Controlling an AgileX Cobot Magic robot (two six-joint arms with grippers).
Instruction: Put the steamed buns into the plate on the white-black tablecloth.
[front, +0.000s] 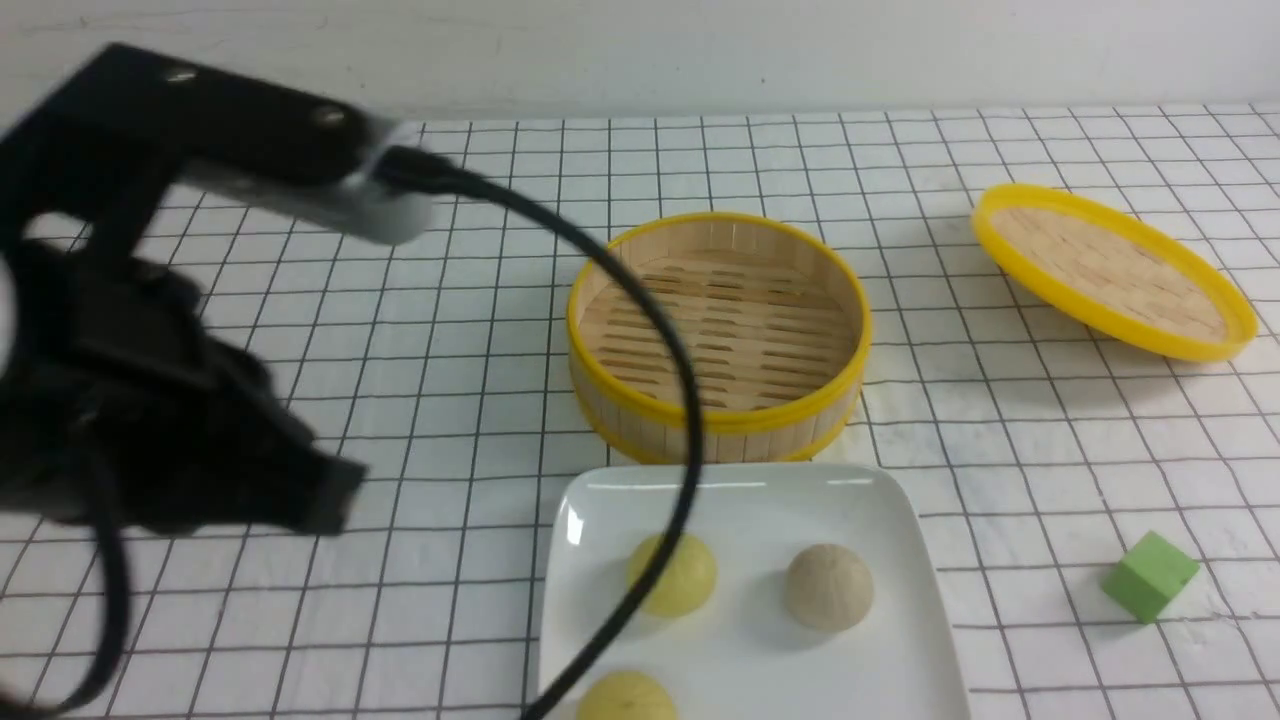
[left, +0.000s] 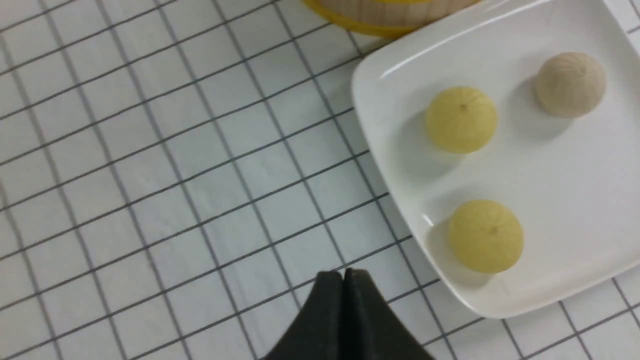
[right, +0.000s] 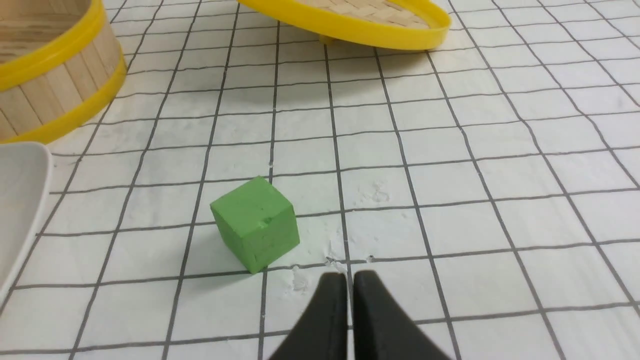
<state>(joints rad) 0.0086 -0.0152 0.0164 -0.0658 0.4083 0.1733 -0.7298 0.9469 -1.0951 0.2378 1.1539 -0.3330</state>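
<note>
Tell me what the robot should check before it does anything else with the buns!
1. All three buns on the plate: two yellow buns and the beige bun. Ok.
2. Steamer has no buns left inside. Ok.
3. Left gripper shut, holding nothing. Ok.
4. Right gripper slightly open, holding nothing. Ok.
5. Green cube away from the plate. Ok.
6. Plate fully on the tablecloth: its near edge is cut off. Cannot tell.

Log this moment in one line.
three steamed buns on white square plate | bamboo steamer empty | left gripper shut | right gripper slightly open
</note>
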